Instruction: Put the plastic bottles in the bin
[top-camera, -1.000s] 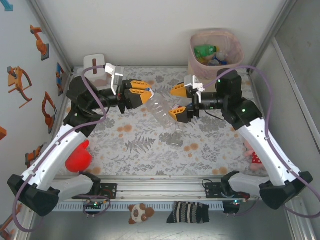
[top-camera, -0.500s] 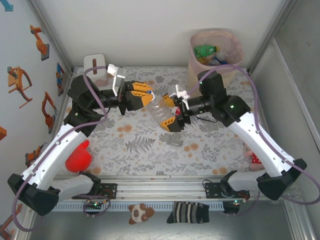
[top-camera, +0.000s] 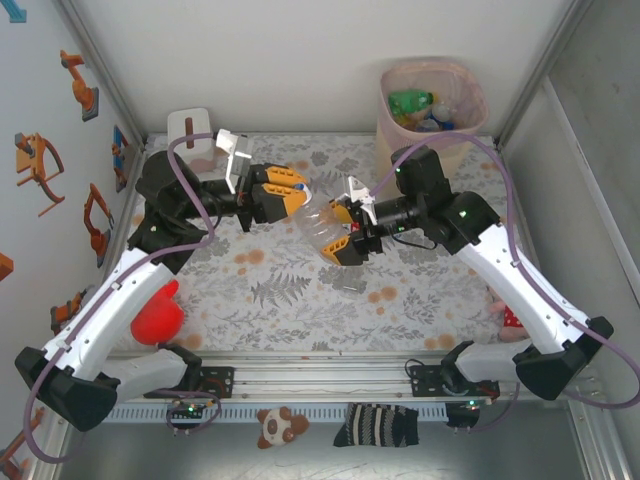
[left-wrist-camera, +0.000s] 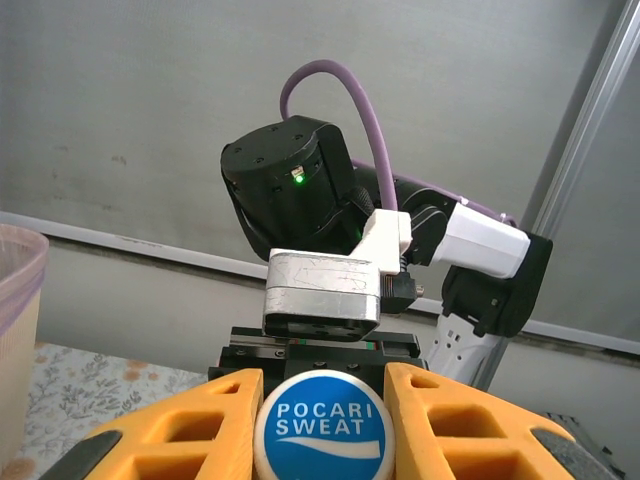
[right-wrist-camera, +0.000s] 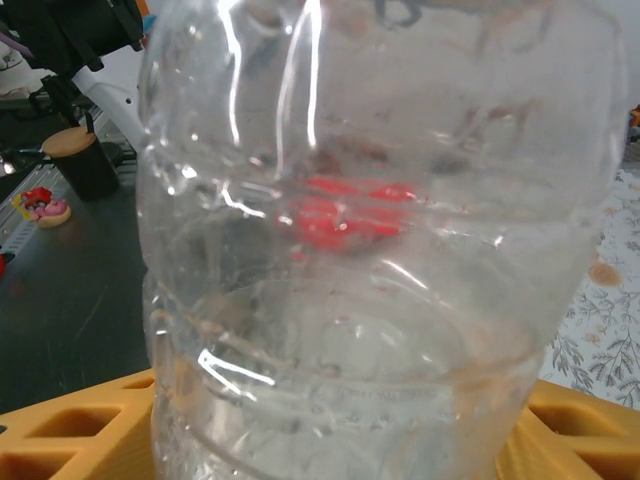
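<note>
Judging the job partway done: spotting a green bottle (top-camera: 410, 102) and a few paler ones beside it already down inside the bin (top-camera: 432, 63), at 1 o'clock of the desk (top-camera: 290, 295); finding one clear bottle (top-camera: 318, 222) not yet binned, slung in the air just past the desk's middle toward 12 o'clock, tilted cap end up between the two arms.

Pinching its blue cap (left-wrist-camera: 321, 428) end with the left fingers (top-camera: 288, 188), shut tight there; bracketing its wide body with the right fingers (top-camera: 341, 230), one orange finger on either side and seemingly against the plastic; cannot tell whether truly clamped or merely alongside.

Reckoning what remains: handing over, carrying toward 1 o'clock, lifting above the tall rim, letting go.

Weighing the route: right arm (top-camera: 520, 270) and its purple cable (top-camera: 500, 150) lying between bottle and bin, so likely needing a swing round.

Noting bystanders: white tissue box (top-camera: 190, 128) at 11 o'clock; red soft toy (top-camera: 158, 318) at 8 o'clock beside the left arm; small bear (top-camera: 275, 425) and striped sock (top-camera: 375, 425) at 6 o'clock, off the near edge; all well apart from the bottle.
</note>
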